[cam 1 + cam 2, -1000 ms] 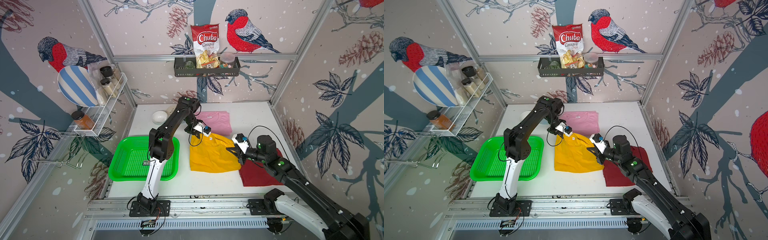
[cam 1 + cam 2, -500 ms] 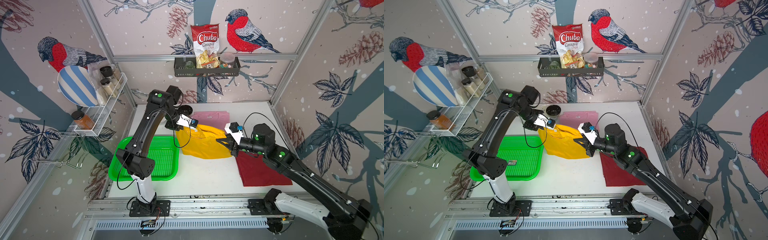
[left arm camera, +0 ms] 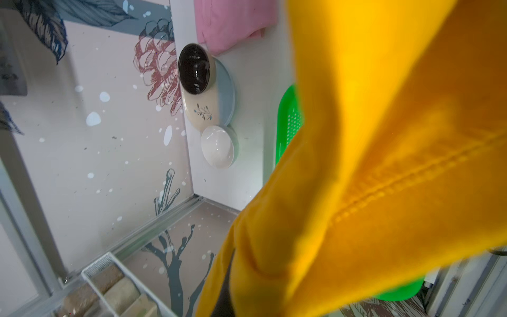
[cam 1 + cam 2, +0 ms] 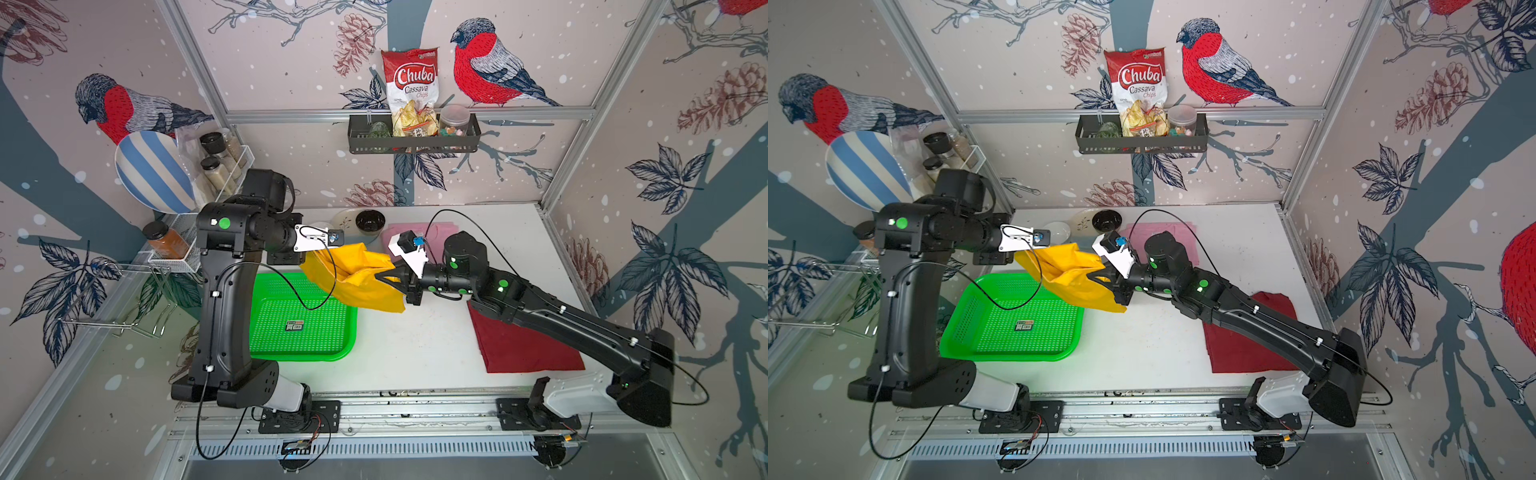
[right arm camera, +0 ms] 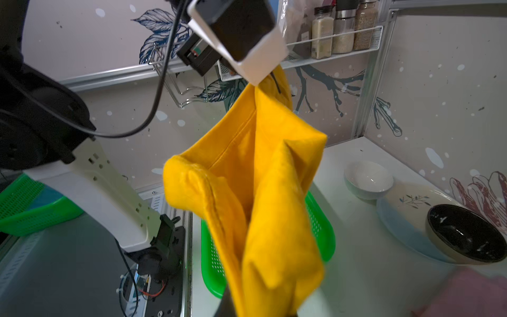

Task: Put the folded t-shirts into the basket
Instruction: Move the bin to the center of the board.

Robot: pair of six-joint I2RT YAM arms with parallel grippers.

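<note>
The mustard yellow t-shirt [image 4: 357,278] [image 4: 1073,280] hangs off the table, bunched and sagging between both grippers, over the far right corner of the green basket [image 4: 303,356] [image 4: 1000,353]. My left gripper [image 4: 309,253] is shut on its left edge. My right gripper [image 4: 384,276] is shut on its right edge. In both wrist views the yellow cloth [image 3: 384,137] [image 5: 263,192] covers the jaws. The dark red t-shirt [image 4: 519,349] lies folded at the front right, partly under the right arm. The light pink t-shirt [image 4: 440,230] lies folded at the back.
A black bowl [image 4: 370,220] sits on a plate [image 4: 345,218] at the back wall, with a white bowl [image 4: 1059,232] beside them. The basket holds only a small label [image 4: 294,325]. A wire rack with jars [image 4: 216,166] hangs at the left, a black shelf [image 4: 413,139] on the back wall.
Both arms have raised the yellow shirt higher and carried it left toward the basket. It hung more spread out before and now sags between the grippers.
</note>
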